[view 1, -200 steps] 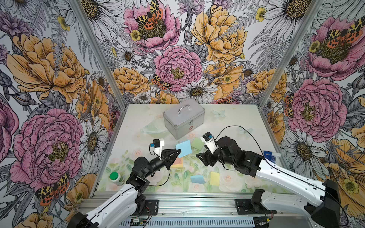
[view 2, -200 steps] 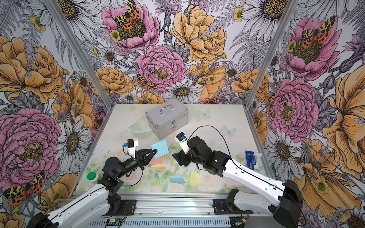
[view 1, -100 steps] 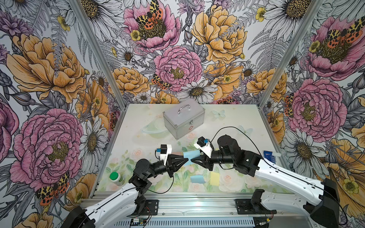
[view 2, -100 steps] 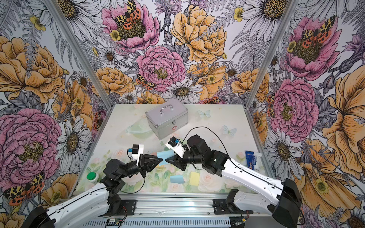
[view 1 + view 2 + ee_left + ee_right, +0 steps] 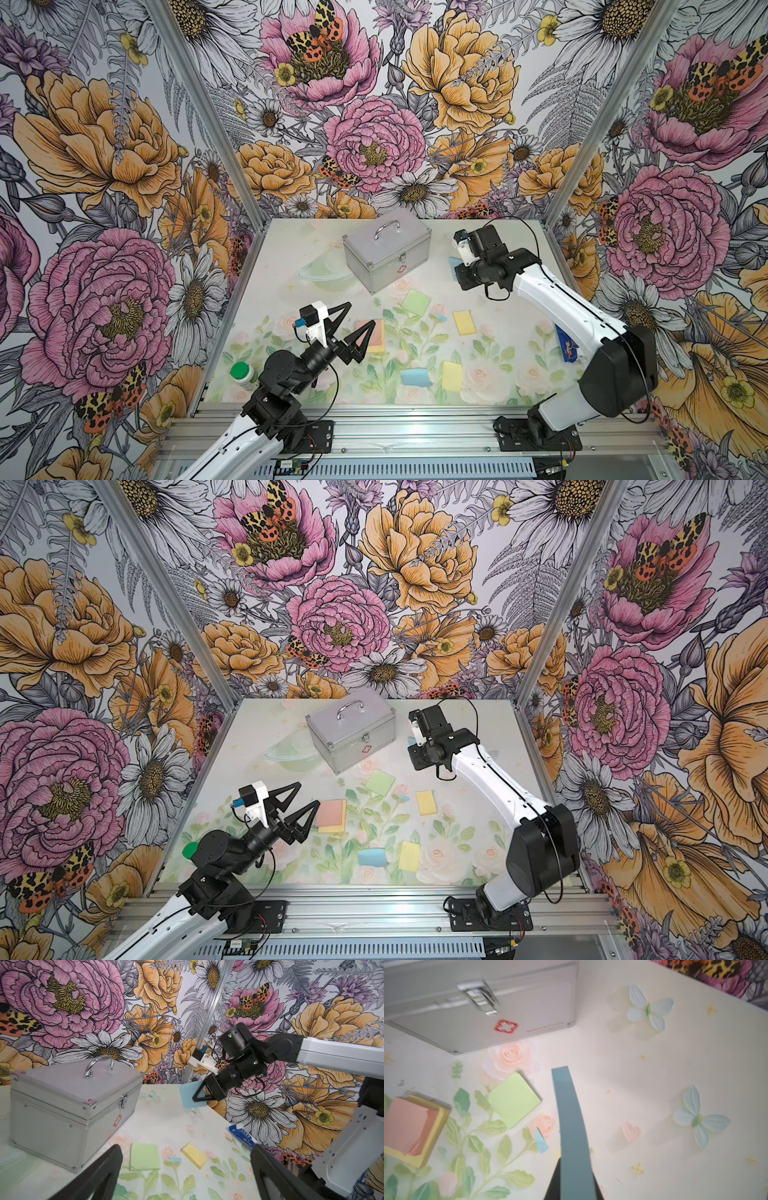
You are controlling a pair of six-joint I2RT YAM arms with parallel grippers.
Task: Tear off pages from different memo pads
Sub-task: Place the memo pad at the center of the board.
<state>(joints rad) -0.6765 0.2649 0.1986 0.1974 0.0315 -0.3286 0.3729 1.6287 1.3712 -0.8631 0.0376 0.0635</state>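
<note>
Clock positions are read on the table as seen in a top view, with 12 at the far wall.

1. Table (image 5: 291, 249). Floral top, on which all the items below except item 3 rest or over which they are held.
2. Metal case (image 5: 386, 249). Shut, at 12 o'clock. It is judged to be clutter that plays no part in the task.
3. Print on the tabletop. Pale green, at 10 o'clock, just beside the case.
4. Right claw (image 5: 196, 1097). Raised at 1 o'clock and clamped on a blue sheet (image 5: 188, 1095), which is kept clear of the table. Whether the sheet is a single page or a thin pad cannot be told. It is judged to be held away from the pads so that it can be laid down apart.
5. Left claw (image 5: 359, 316). Spread wide and empty, poised at 8 o'clock just beside item 6. It is judged to be placed ready to steady the next pad.
6. Salmon pad (image 5: 368, 332). Stacked on a yellow one, left of centre.
7. Green pad (image 5: 417, 302) at centre and yellow pad (image 5: 464, 322) toward 3 o'clock, set apart from each other.
8. Blue page (image 5: 415, 376) and yellow page (image 5: 452, 374). Lying flat at 6 o'clock, judged to be already torn off and set aside.
9. Blue tube (image 5: 566, 343) at 4 o'clock and a green-capped bottle (image 5: 242, 374) at 7 o'clock, both at the edges.
10. Blue scrap (image 5: 439, 316). Lying between the green and yellow pads.
</note>
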